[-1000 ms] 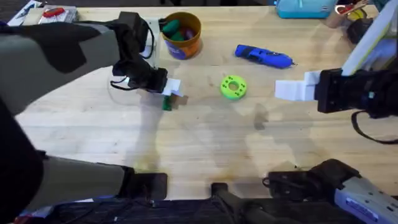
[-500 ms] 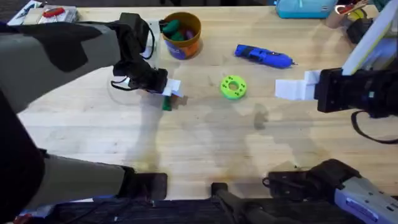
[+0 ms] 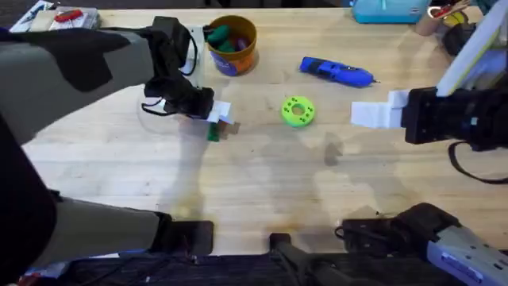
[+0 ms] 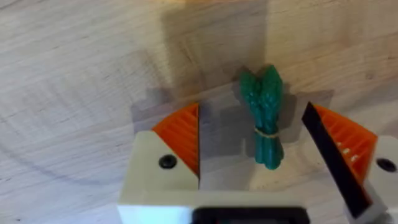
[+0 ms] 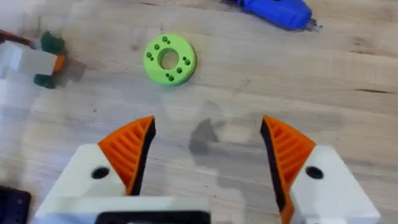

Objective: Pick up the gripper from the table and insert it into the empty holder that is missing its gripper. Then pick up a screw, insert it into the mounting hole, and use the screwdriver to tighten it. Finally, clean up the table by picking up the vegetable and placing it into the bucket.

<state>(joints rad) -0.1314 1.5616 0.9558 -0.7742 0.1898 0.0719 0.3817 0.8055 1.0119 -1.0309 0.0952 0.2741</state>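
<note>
**Two grippers spread over the wooden surface, the vegetable between the left one's fingers**

Two arms work at the light wooden surface (image 3: 262, 191). The left gripper (image 4: 267, 152) is lowered over the vegetable (image 4: 264, 115), a slender dark-green bundle tied with a thin band, which lies flat on the wood. Its orange ribbed fingers (image 4: 180, 137) stand apart on either side of the vegetable, with a gap on each side; neither pad touches it. From overhead, the left gripper (image 3: 213, 117) sits left of centre, with a bit of the vegetable (image 3: 213, 133) showing just below its white tips.

The right gripper (image 5: 208, 152) hovers above bare wood, its fingers (image 5: 130, 146) spread wide and holding nothing. Ahead of it in the right wrist view lie a light-green disc with holes (image 5: 170, 59) and, farther off, the screwdriver (image 5: 277, 11). Overhead, the right gripper (image 3: 373, 115) is at the right side, its white tips pointing toward the middle.

The screwdriver (image 3: 335, 71) lies on its side in the upper middle of the surface, well apart from both grippers. The light-green disc with holes (image 3: 298, 111) rests between the two grippers. The bucket (image 3: 231, 45) stands upright near the far edge, just beyond the left gripper, with green and reddish pieces inside. A teal box (image 3: 389, 9) sits at the far edge.
</note>
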